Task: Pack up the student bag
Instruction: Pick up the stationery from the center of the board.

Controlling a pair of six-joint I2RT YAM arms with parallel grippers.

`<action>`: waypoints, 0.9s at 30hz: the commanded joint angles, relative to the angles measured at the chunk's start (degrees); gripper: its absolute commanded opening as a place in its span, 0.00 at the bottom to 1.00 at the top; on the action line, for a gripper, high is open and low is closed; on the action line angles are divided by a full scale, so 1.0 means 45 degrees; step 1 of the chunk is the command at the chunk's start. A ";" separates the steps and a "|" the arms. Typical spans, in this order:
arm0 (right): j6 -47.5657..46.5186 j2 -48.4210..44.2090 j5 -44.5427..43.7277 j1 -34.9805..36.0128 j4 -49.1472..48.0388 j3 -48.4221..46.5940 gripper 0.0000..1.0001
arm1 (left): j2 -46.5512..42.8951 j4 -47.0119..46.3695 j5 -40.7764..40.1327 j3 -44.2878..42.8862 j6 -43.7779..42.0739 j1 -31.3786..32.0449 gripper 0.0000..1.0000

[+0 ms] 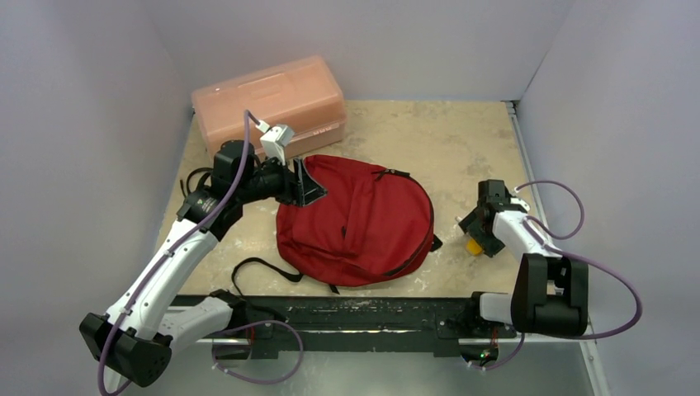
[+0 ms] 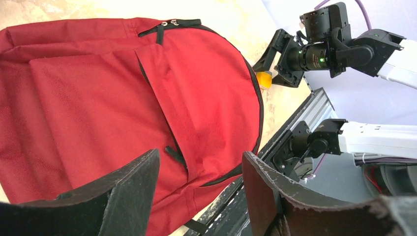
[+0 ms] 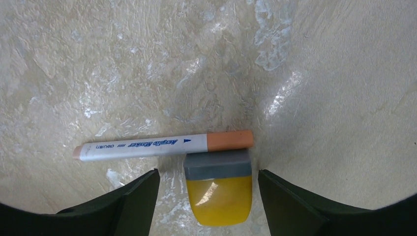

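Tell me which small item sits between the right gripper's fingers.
The yellow block with the grey end; the orange-capped white marker lies crosswise beyond it, outside the gap.

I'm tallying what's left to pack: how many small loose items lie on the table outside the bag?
2: a marker and a yellow-grey block right beside it, both under the right hand; more may hide under the bag.

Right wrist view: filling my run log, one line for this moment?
left claw: open, by student bag | right claw: open, astride yellow-grey item | marker: beside it
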State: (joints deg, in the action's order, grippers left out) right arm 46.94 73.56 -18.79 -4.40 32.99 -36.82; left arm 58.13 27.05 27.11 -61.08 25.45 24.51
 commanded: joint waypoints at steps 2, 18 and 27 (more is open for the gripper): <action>0.0363 0.0138 -0.0593 0.0002 -0.0341 -0.0015 0.72 | 0.0027 -0.0591 0.0257 0.0138 0.0008 0.0002 0.61; -0.1100 -0.2297 -0.0153 0.0093 0.0111 -0.0991 0.19 | 0.0803 -0.0731 -0.0169 0.0372 0.0296 0.0016 0.61; -0.4620 -0.2776 0.4656 0.4565 -0.2079 -0.5070 0.17 | 0.1393 -0.2225 -0.2165 0.1896 0.2395 0.0586 0.54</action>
State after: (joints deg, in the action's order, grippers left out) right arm 33.01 58.28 -12.43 6.24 31.83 -53.15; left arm 64.27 22.72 22.37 -56.10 30.33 25.89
